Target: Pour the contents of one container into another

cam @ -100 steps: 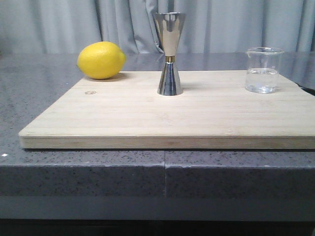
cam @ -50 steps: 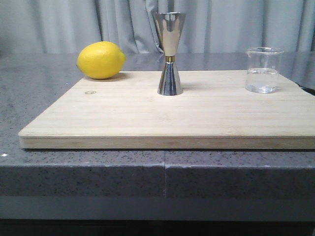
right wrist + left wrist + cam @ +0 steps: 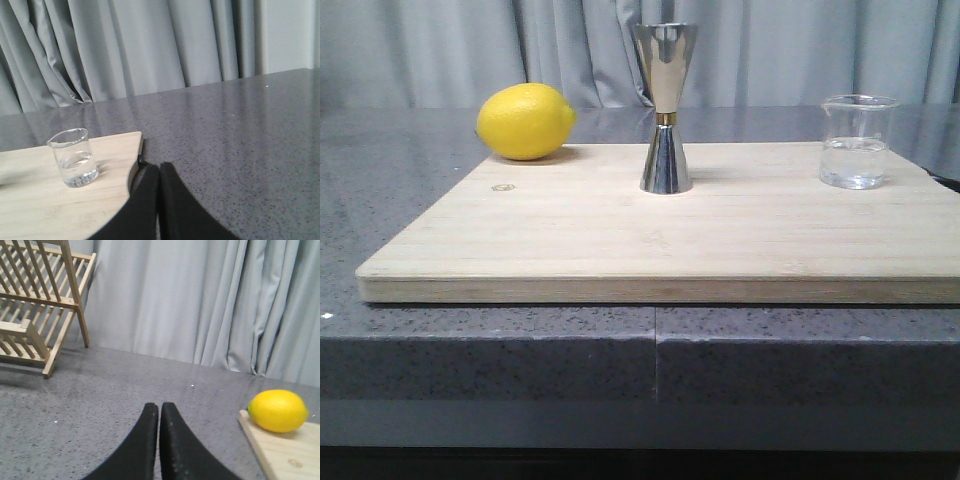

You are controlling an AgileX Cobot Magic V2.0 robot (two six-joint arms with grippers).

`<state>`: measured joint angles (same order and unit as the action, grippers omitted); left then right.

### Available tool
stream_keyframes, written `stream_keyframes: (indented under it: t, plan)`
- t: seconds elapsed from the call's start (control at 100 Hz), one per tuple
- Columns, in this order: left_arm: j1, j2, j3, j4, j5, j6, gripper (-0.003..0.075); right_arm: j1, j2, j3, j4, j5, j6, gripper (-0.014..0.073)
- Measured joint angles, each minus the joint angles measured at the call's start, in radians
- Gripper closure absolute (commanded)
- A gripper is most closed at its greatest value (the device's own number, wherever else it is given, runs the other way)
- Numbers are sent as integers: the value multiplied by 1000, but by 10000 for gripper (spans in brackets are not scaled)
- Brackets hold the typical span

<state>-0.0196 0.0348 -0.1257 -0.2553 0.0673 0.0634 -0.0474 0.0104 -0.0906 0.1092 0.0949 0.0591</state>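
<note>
Two grippers sat idle, neither seen in the front view. Wooden board [image 3: 650,240] filled mid-frame on the grey counter [image 3: 470,350]. Drying rack [image 3: 35,305] was upper left of the left wrist view. Lemon [image 3: 525,122] was at the board's upper-left corner. Jigger [image 3: 665,108] stood upright at centre-top of the board; beaker [image 3: 857,141] stood far right, part full of clear liquid, well apart from the jigger. Left gripper [image 3: 159,412] had fingers pressed together, holding nothing; right gripper [image 3: 159,172] likewise, low in its view with the beaker [image 3: 74,157] to its left.

Risks, as I judged them: the jigger's narrow mouth invited spills, and its tall, slim shape meant a bump could tip it. Board's right end was cut off; the beaker's marks were too faint to read.
</note>
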Motion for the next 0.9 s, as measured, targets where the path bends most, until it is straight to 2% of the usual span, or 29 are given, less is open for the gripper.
stream_keyframes:
  t: [0.16,0.39,0.52,0.62,0.78,0.84,0.9]
  plan:
    - [0,178,-220,-158,113,0,741,0,149,-201,2,132,0,662]
    - [0,492,-520,-187,286,112,741,0,411,-495,2,223,0,659]
    - [0,637,-600,-215,314,185,708,0,531,-577,2,248,0,585]
    - [0,714,-634,-279,317,223,591,0,602,-599,4,253,0,441]
    - [-10,808,-651,-419,316,343,312,0,685,-601,4,253,0,168]
    - [-31,838,-653,-462,316,432,202,0,710,-602,6,251,0,108]
    - [-56,865,-655,-502,312,508,141,0,729,-602,16,248,0,82]
